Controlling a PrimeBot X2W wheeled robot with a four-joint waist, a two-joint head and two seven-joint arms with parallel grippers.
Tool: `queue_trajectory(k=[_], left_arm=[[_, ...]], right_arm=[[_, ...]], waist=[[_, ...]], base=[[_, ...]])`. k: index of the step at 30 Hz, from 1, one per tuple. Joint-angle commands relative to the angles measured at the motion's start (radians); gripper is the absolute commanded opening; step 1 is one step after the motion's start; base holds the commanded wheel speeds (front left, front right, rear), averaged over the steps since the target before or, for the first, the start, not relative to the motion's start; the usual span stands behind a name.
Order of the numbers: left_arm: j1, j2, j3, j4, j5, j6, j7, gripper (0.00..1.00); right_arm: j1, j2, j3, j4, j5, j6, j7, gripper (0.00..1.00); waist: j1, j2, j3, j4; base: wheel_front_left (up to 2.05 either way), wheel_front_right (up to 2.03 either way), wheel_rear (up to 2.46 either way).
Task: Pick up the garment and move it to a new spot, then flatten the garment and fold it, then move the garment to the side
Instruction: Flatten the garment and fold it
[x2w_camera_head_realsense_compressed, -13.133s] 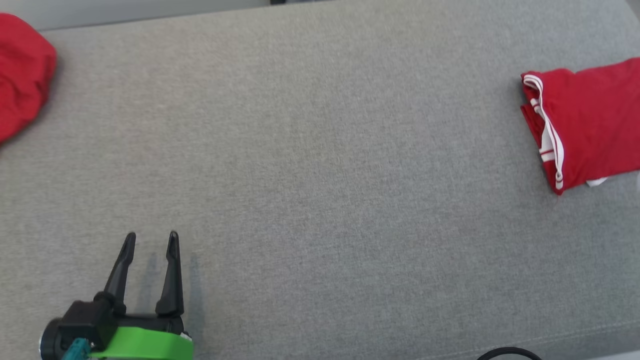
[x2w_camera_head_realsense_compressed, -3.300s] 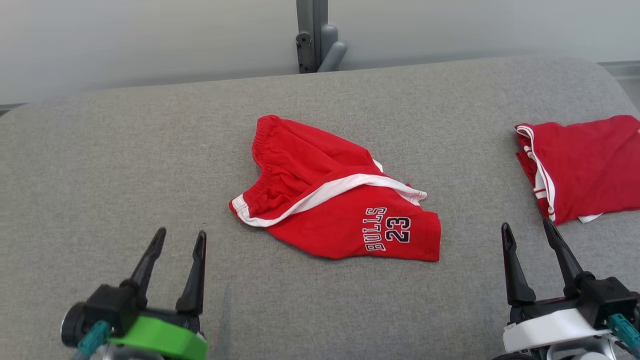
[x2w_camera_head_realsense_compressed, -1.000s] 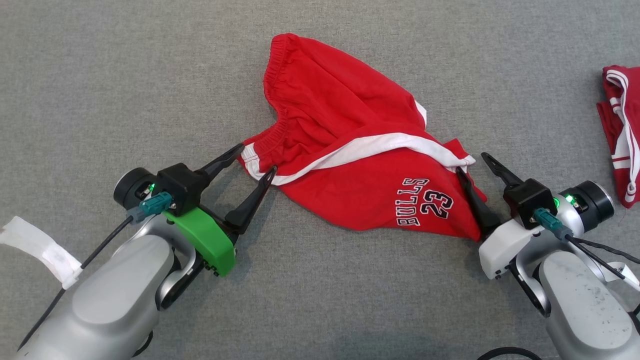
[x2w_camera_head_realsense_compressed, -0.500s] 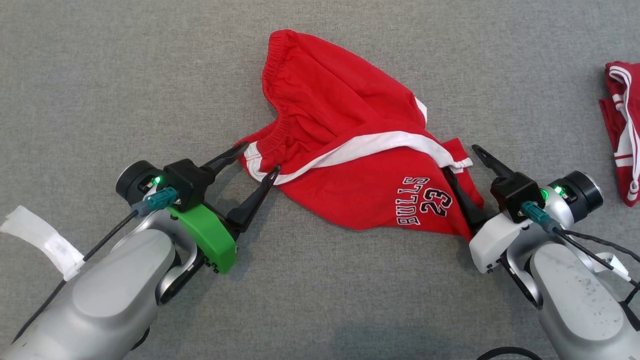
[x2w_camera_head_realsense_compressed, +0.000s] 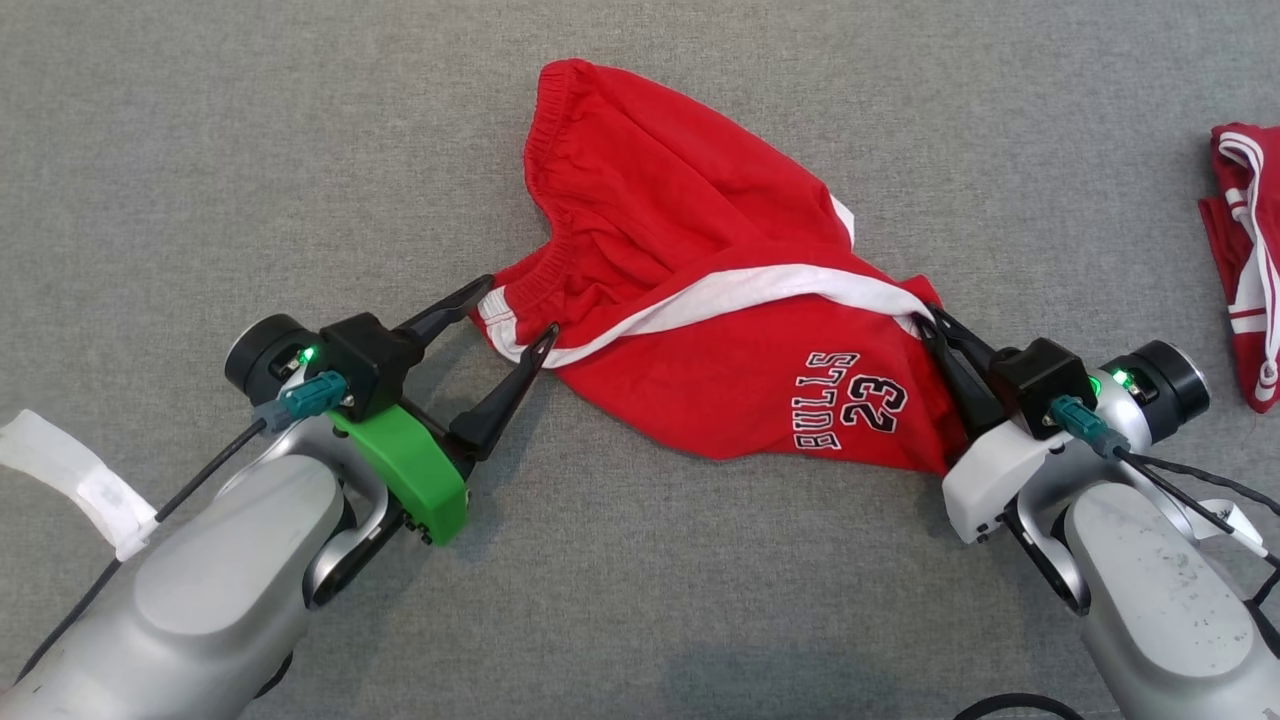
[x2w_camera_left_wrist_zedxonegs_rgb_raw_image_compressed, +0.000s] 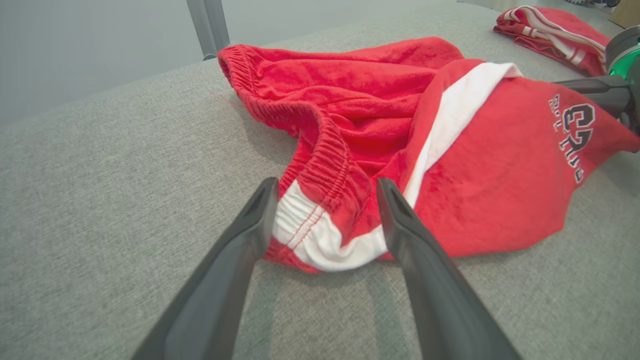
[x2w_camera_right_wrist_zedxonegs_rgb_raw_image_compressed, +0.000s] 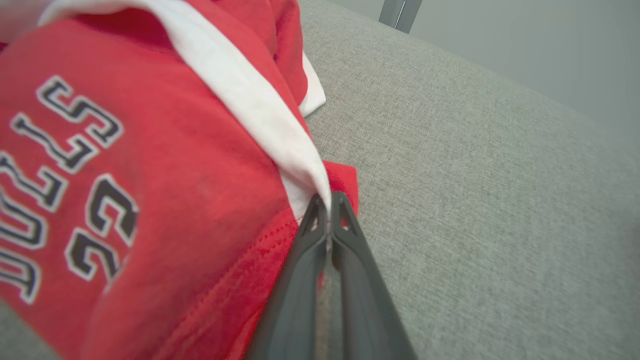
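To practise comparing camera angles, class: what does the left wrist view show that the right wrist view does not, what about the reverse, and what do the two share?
Left wrist view: the left end effector open, its fingers either side of the white-trimmed corner by the elastic waistband, and a second folded red garment far behind. Right wrist view: a close look at the right end effector shut on the white-striped hem of the red shorts. Shared: the shorts, their number print, the grey cushion and a grey post.
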Motion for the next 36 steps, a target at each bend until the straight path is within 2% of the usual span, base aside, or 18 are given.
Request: queue_trajectory(k=[1,10,16,20,27,28,29,31,32,33,36], left_arm=[[-0.020,0.012,-0.010,-0.005,-0.005,0.001,-0.003,1.00],[-0.049,0.046,-0.059,0.003,-0.064,0.001,-0.003,1.00],[-0.127,0.125,-0.234,-0.053,-0.185,0.001,0.022,1.00],[-0.169,0.159,-0.265,-0.068,-0.192,0.001,0.038,1.00],[-0.128,0.166,-0.267,-0.093,-0.149,0.001,0.119,0.99],[-0.125,0.168,-0.266,-0.096,-0.148,0.001,0.125,0.83],[-0.122,0.169,-0.267,-0.097,-0.146,0.001,0.128,0.56],[-0.113,0.170,-0.267,-0.097,-0.148,0.001,0.136,0.30],[-0.111,0.170,-0.267,-0.098,-0.150,0.001,0.138,0.08],[-0.110,0.171,-0.267,-0.099,-0.153,0.001,0.140,0.00],[-0.102,0.172,-0.267,-0.100,-0.167,0.001,0.142,0.00]], right_arm=[[0.004,-0.004,-0.004,-0.004,0.006,-0.002,0.004,0.00],[0.009,-0.003,-0.001,-0.013,0.007,-0.002,0.006,0.00],[0.012,-0.010,0.011,-0.014,0.012,-0.002,0.007,0.00],[0.016,-0.005,0.017,-0.009,0.015,-0.002,0.003,0.00],[0.018,0.001,0.025,-0.001,0.022,-0.002,-0.001,0.00],[0.017,0.001,0.025,0.000,0.024,-0.002,-0.001,0.00],[0.017,0.001,0.024,0.001,0.026,-0.002,-0.001,0.00],[0.017,-0.001,0.024,-0.001,0.026,-0.002,-0.001,0.00],[0.018,-0.002,0.023,-0.003,0.026,-0.002,0.000,0.00],[0.018,-0.003,0.022,-0.006,0.026,-0.002,0.000,0.00],[0.022,-0.006,0.014,-0.013,0.029,-0.002,-0.003,0.00]], waist=[[0.0000,0.0000,0.001,-0.002],[0.0000,0.0000,0.002,-0.011],[0.0000,0.0000,0.002,-0.028],[0.0000,0.0000,0.001,-0.038],[0.0000,0.0000,-0.004,-0.055],[0.0000,0.0000,-0.006,-0.057],[0.0000,0.0000,-0.007,-0.059],[0.0000,0.0000,-0.010,-0.061],[0.0000,0.0000,-0.011,-0.062],[0.0000,0.0000,-0.013,-0.062],[0.0000,0.0000,-0.022,-0.061]], base=[[0.00,0.00,0.00],[0.00,0.00,0.00],[0.00,0.00,0.00],[0.00,0.00,0.00],[0.00,0.00,0.00],[0.00,0.00,0.00],[0.00,0.00,0.00],[0.00,0.00,0.00],[0.00,0.00,0.00],[0.00,0.00,0.00],[0.00,0.00,0.00]])
